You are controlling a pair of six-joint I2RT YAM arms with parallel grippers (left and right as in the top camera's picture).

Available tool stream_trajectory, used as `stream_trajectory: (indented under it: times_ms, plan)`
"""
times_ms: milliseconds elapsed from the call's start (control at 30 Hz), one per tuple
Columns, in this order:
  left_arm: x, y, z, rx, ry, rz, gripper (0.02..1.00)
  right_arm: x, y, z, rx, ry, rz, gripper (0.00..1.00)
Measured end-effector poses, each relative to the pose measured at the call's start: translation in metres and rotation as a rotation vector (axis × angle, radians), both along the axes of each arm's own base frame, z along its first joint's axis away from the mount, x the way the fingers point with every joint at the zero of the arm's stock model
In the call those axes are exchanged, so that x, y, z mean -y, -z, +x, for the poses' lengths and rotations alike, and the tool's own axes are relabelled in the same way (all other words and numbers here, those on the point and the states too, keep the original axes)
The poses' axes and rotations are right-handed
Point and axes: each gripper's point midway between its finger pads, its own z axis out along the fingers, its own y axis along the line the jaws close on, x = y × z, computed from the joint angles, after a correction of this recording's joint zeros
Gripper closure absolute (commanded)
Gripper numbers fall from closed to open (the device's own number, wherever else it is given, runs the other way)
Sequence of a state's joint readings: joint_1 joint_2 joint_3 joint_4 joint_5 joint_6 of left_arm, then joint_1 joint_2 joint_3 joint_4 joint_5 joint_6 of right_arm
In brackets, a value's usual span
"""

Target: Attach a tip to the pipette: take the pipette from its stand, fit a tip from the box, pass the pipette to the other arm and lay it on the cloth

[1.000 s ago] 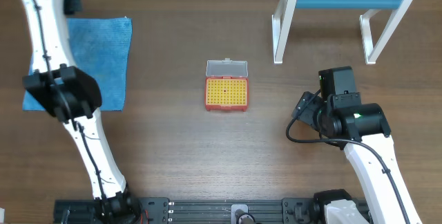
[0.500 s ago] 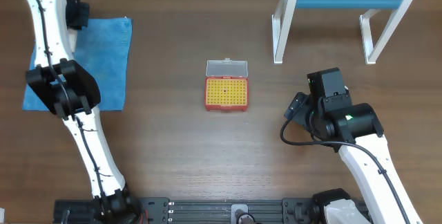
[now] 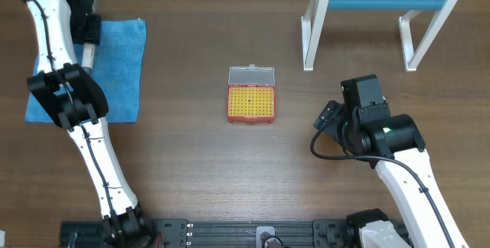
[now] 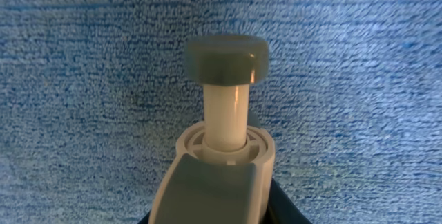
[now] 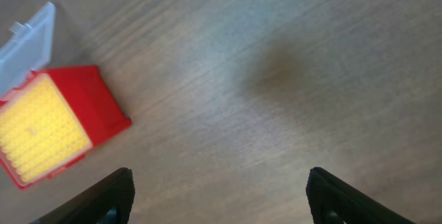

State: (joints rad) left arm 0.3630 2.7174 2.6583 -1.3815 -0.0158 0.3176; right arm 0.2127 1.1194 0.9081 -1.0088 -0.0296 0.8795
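My left gripper (image 3: 86, 27) is at the far left of the table, over the blue cloth (image 3: 119, 64), shut on the pipette (image 3: 89, 53). In the left wrist view the pipette's grey plunger knob (image 4: 226, 58) and white-grey body (image 4: 215, 179) stand out from between my fingers, close above the cloth (image 4: 83, 99). The red tip box (image 3: 251, 104) with yellow tips and its clear lid open sits mid-table. My right gripper (image 5: 217, 203) hovers open and empty over bare wood to the right of the tip box (image 5: 52, 124).
The white and blue pipette stand (image 3: 383, 18) is at the back right, with nothing on it. The right arm (image 3: 379, 129) is bent over the table's right side. Bare wood lies between the cloth and the tip box.
The left gripper with the pipette has come down toward the cloth, and the pipette's white body now shows below it. The right arm moved slightly left, then stayed still.
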Motion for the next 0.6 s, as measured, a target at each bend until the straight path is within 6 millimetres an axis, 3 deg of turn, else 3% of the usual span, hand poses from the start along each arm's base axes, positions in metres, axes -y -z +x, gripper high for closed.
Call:
stream_trajectory:
  times_ms: [133, 167, 200, 333, 367, 600]
  plan:
    - [0.0011, 0.0, 0.0001, 0.001, 0.001, -0.006, 0.987, -0.0018, -0.0025, 0.0063, 0.027, 0.002, 0.009, 0.187]
    - [0.0013, 0.0003, -0.0001, 0.0, 0.001, -0.007, 0.864, -0.0018, -0.0026, 0.0066, 0.028, 0.002, 0.009, 0.187]
    - [0.0016, 0.0004, -0.0006, -0.002, 0.001, -0.009, 0.617, -0.0018, -0.0026, 0.0066, 0.028, 0.002, 0.009, 0.187]
    - [0.0019, 0.0006, -0.0025, -0.009, -0.012, -0.011, 0.194, -0.0018, -0.0026, 0.0066, 0.028, 0.005, 0.01, 0.187]
    - [0.0023, 0.0007, -0.0034, -0.013, -0.013, -0.012, 0.15, -0.0018, -0.0026, 0.0066, 0.028, 0.005, 0.01, 0.187]
    - [0.0016, -0.0012, -0.0061, -0.022, -0.028, -0.007, 0.139, -0.0025, -0.004, 0.0099, 0.043, 0.005, 0.014, 0.187]
